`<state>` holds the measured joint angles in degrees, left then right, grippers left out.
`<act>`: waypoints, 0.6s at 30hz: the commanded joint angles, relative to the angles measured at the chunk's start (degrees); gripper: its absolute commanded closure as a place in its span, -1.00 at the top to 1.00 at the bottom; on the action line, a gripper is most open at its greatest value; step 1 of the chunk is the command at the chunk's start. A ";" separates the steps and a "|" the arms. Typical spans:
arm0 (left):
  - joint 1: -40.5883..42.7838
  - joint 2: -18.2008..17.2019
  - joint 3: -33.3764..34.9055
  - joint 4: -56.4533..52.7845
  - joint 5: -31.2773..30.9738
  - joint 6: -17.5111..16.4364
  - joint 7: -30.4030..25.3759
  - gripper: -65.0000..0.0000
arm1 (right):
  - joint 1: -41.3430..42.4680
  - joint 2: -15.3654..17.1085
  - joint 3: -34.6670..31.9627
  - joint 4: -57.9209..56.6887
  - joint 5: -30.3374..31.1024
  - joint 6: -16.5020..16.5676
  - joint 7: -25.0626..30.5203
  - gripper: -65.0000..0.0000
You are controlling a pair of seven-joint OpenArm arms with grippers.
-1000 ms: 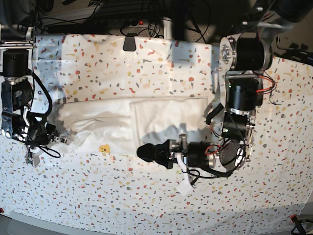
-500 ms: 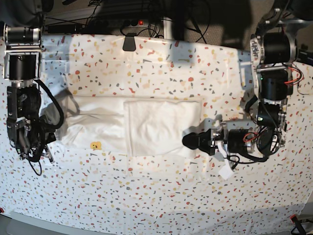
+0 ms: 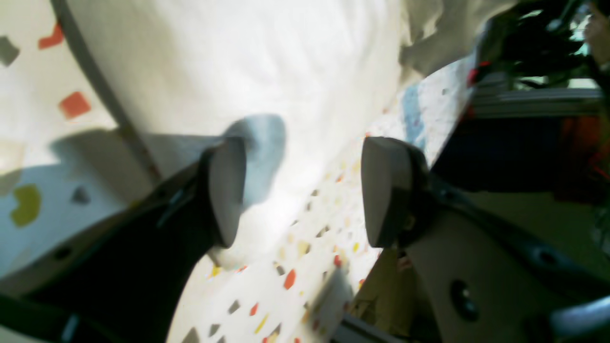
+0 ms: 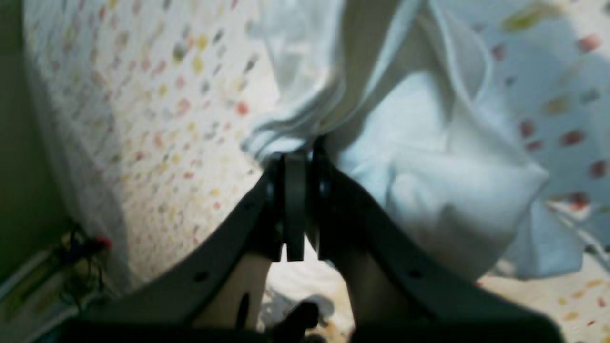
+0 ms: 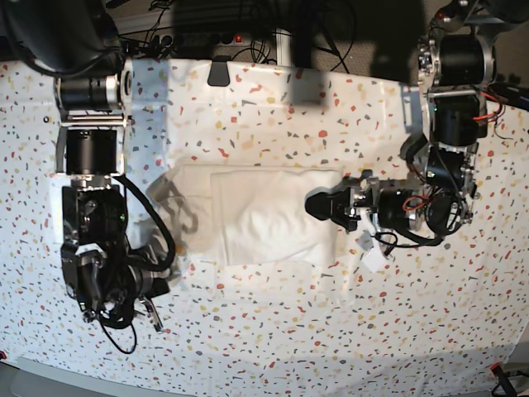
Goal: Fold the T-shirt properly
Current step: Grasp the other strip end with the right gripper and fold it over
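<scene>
The white T-shirt (image 5: pixel 273 217) lies folded into a rectangle in the middle of the speckled table cover (image 5: pixel 273 331). Its left end is drawn up toward the arm on the view's left. My right gripper (image 5: pixel 147 269) is shut on a bunched fold of the shirt (image 4: pixel 429 166); in the right wrist view (image 4: pixel 295 159) the jaws are closed with cloth pinched at the tips. My left gripper (image 5: pixel 318 204) is open at the shirt's right edge; in the left wrist view (image 3: pixel 305 190) it holds nothing, one finger (image 3: pixel 226 190) over the shirt (image 3: pixel 262 62). The print is hidden.
A dark clip-like object (image 5: pixel 219 72) sits at the table's far edge. A small white tag (image 5: pixel 369 259) hangs by the left arm. Cables and equipment run behind the table's far edge. Both arm bases stand at the far corners.
My right arm has swung toward the table's front, pulling the shirt's left end with it; the yellow print mark no longer shows. My left gripper has moved up to the shirt's right edge.
</scene>
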<state>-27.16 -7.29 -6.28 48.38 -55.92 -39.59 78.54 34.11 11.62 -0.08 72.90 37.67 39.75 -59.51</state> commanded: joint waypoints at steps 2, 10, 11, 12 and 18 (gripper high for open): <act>-1.77 -0.28 0.00 0.90 -0.96 -0.41 -0.44 0.14 | 3.23 -1.86 0.11 1.14 0.28 0.25 -0.59 -1.00; -2.40 -0.52 0.00 0.92 -1.11 -0.41 -0.59 0.14 | 6.21 -10.32 0.07 1.14 3.02 0.25 -3.21 -1.00; -2.40 -0.52 0.00 0.92 -1.11 -0.41 -0.57 0.14 | 6.21 -11.30 0.07 1.14 3.17 0.25 -3.19 -1.00; -2.40 -0.52 0.00 0.92 -1.11 -0.41 -0.57 0.14 | 6.21 -12.31 0.07 1.14 3.10 0.25 -3.23 -1.00; -2.40 -0.50 0.00 0.90 -1.11 -0.41 -0.57 0.14 | 6.19 -17.44 -0.70 1.14 5.18 0.25 -5.49 -1.00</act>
<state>-27.79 -7.60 -6.28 48.38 -55.33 -39.59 78.24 37.93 -5.30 -0.62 72.93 41.21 39.75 -64.20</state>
